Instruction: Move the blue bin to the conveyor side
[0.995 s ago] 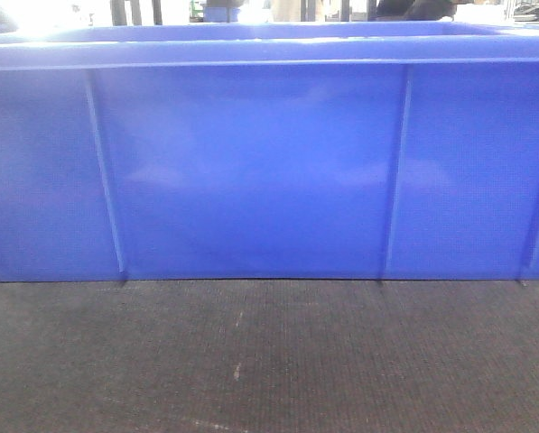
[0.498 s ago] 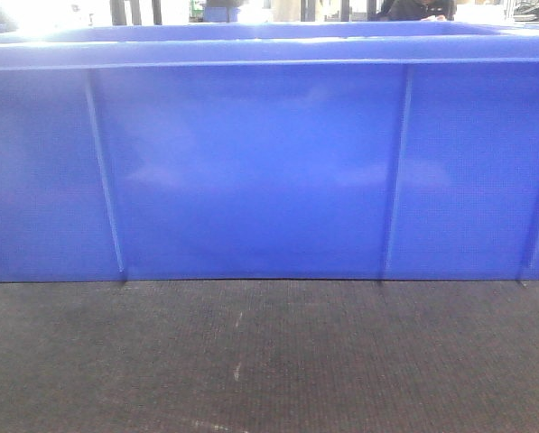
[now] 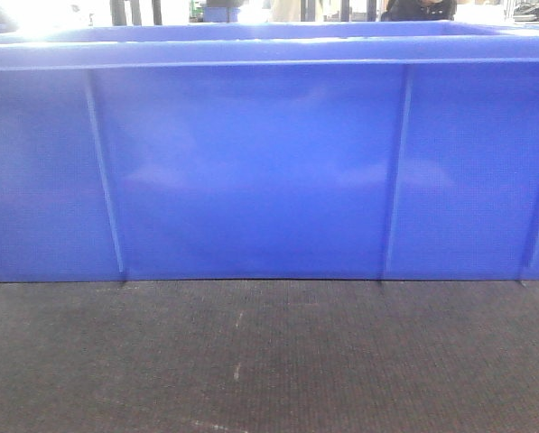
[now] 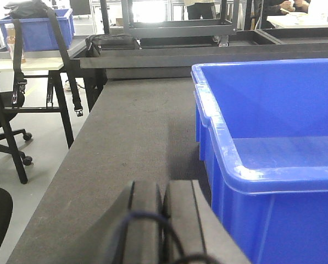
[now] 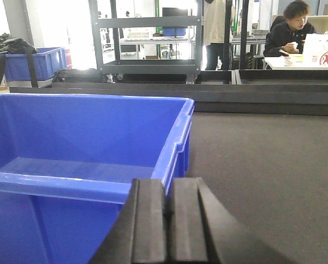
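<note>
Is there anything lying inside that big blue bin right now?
No, the blue bin looks empty: the right wrist view shows only its bare blue floor and inner walls, though the near wall hides part of the floor.

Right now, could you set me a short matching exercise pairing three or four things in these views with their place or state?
Things:
1. blue bin
2. left gripper
3. right gripper
4. seated person

Places or states:
A. shut, beside the bin's left outer wall
B. at a table in the background
C. empty, resting on the dark belt surface
D. shut, at the bin's right near corner

Pairs: 1-C, 2-A, 3-D, 4-B
</note>
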Controlling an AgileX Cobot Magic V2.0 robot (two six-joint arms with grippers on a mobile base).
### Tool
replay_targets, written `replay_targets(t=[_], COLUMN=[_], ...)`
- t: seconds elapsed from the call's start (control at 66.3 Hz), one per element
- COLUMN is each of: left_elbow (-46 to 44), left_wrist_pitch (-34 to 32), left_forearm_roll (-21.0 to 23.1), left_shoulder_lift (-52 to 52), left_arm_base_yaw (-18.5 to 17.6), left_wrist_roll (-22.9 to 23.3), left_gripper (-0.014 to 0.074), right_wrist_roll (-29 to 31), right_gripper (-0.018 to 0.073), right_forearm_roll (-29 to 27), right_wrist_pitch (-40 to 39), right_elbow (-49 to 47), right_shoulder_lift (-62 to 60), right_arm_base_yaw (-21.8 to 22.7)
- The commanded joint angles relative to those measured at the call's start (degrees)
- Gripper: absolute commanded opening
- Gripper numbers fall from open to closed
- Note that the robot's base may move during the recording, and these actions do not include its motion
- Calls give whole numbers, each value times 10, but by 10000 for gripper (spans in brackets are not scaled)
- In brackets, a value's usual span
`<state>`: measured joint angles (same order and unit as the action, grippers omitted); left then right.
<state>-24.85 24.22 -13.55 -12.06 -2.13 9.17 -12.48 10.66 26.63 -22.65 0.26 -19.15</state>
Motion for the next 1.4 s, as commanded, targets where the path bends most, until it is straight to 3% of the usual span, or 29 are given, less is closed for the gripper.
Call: replay_targets(t=[0.0,0.075,0.166,0.256,0.528,0.679,0.724,1.388], left_elbow=[0,6,31,76,210,249,249,249], left_wrist_pitch=[-9,-9,-36,-82,-181,-257,-232,-238], left_forearm_roll=[15,50,96,135,135,150,157,158], left_shoulder_lift=[3,13,35,59,121,121,121,121], left_arm_base_yaw=[2,2,2,2,4,29,35,44], left_wrist_roll=[-1,-7,-92,-127,-126,-126,-126,-126], left_gripper=[-8,-8,-8,-8,-8,-8,-8,-8], right_wrist_roll=[1,1,1,1,1,1,1,1], right_gripper=[-80,-80,-80,-80,-80,-80,-80,-80], right_forearm_roll=[1,1,1,1,1,1,1,1], right_wrist_pitch=[-14,-14,-14,-14,-14,-14,-14,-14], right_elbow=[1,1,1,1,1,1,1,1], right_shoulder_lift=[-3,-3,-3,-3,-3,-3,-3,-3], right_arm_base_yaw=[1,1,1,1,1,1,1,1])
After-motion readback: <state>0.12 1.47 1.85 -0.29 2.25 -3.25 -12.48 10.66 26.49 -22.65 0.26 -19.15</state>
